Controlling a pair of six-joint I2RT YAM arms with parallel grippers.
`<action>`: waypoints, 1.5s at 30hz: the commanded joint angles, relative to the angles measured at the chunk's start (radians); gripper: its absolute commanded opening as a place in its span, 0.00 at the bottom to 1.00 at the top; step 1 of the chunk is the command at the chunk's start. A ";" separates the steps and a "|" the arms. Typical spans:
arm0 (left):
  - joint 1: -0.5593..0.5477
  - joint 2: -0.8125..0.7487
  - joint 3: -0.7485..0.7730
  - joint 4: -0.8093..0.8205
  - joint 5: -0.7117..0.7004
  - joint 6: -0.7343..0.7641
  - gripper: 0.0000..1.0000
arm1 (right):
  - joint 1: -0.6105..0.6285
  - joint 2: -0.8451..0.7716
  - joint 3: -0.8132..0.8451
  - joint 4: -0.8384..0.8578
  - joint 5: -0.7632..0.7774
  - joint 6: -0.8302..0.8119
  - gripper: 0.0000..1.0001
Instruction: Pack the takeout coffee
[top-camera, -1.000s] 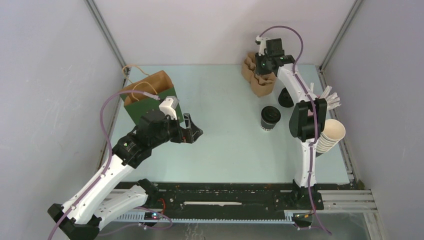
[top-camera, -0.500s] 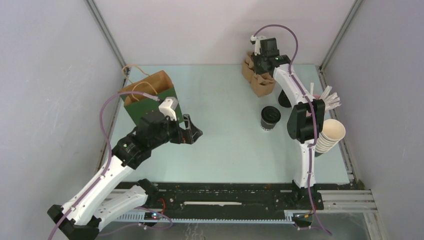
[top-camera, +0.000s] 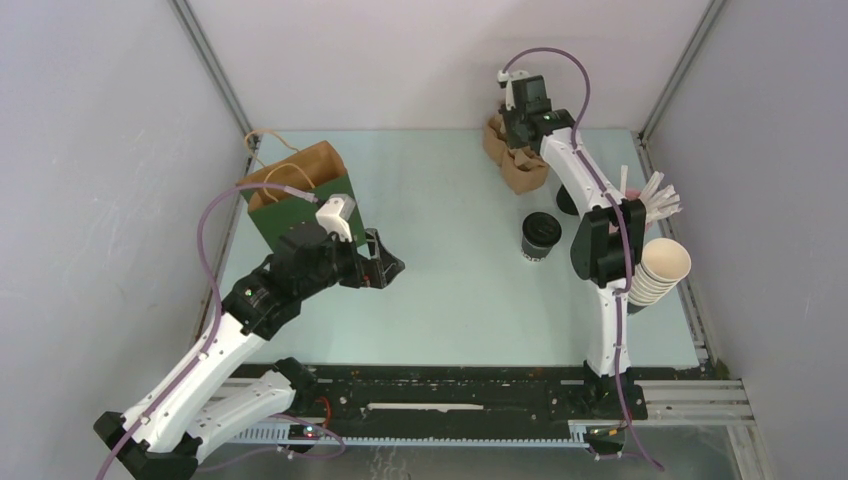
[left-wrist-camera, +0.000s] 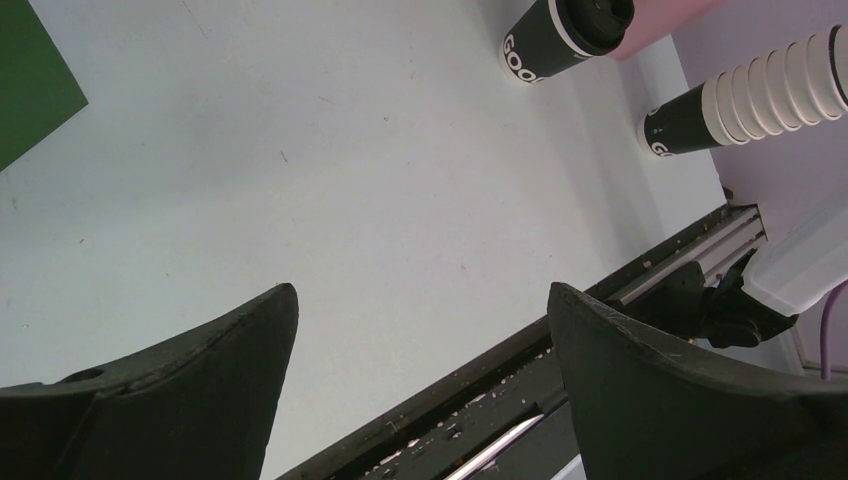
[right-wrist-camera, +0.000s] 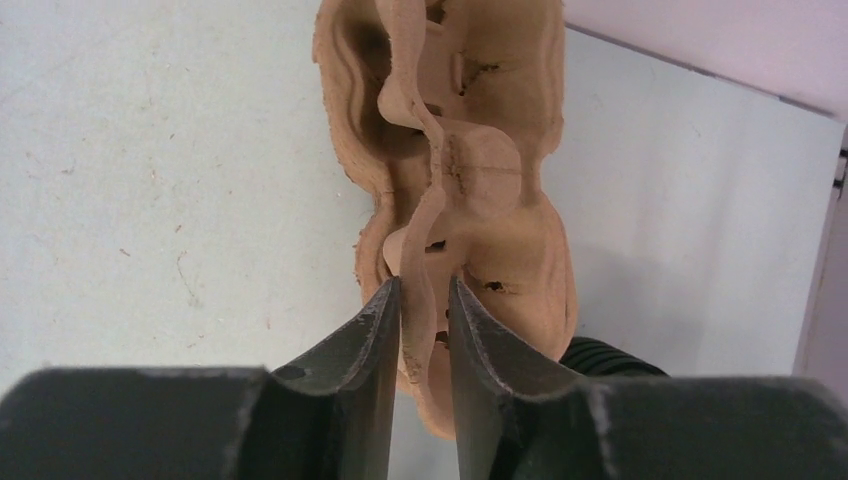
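Takeout coffee (top-camera: 541, 237) (left-wrist-camera: 565, 35): upright on the table (top-camera: 450, 300), right of centre, dark-and-white wall, black-lidded; nothing touches it
Coffee's neighbours: pulp carrier on its far side, right arm's elbow just to its right, paper bag well apart to its left
Pulp carrier (top-camera: 527, 172) (right-wrist-camera: 480, 150): brown moulded cup tray at the far edge, right of centre; cup wells bare; a raised ridge runs down its middle
Right gripper (top-camera: 519, 147) (right-wrist-camera: 423, 290): reached out to the far side, pointing down into the carrier; fingers (right-wrist-camera: 372, 340) pinched narrow, one each side of the centre ridge but not gripping it; wrist view shows the ridge loose between them
Carrier lifted or resting: cannot tell
Left gripper (top-camera: 385, 258) (left-wrist-camera: 420, 300): spread wide, holding nothing, over bare table left of centre, just beside the near right corner of the bag, aimed toward the right
Paper bag (top-camera: 300, 185) (left-wrist-camera: 30, 90): brown with a green front face, standing open-mouthed at the left side, twine handle up at its far edge
Stack of lidless cups (top-camera: 665, 268) (left-wrist-camera: 760, 95): at the right edge, near side of the coffee, nested, cream mouth tilted upward
Pink cup of straws (top-camera: 650, 195) (left-wrist-camera: 660, 20): right edge, far side of the stack, white straws fanned out
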 joint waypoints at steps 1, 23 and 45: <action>-0.004 -0.016 -0.021 0.026 0.007 -0.008 1.00 | -0.015 0.012 0.056 -0.041 0.034 0.013 0.37; -0.003 -0.014 0.002 0.009 -0.003 0.003 1.00 | 0.002 0.083 0.122 -0.055 0.029 -0.002 0.49; -0.004 -0.044 0.042 -0.042 -0.050 -0.011 1.00 | 0.103 -0.076 0.097 -0.020 0.248 -0.177 0.00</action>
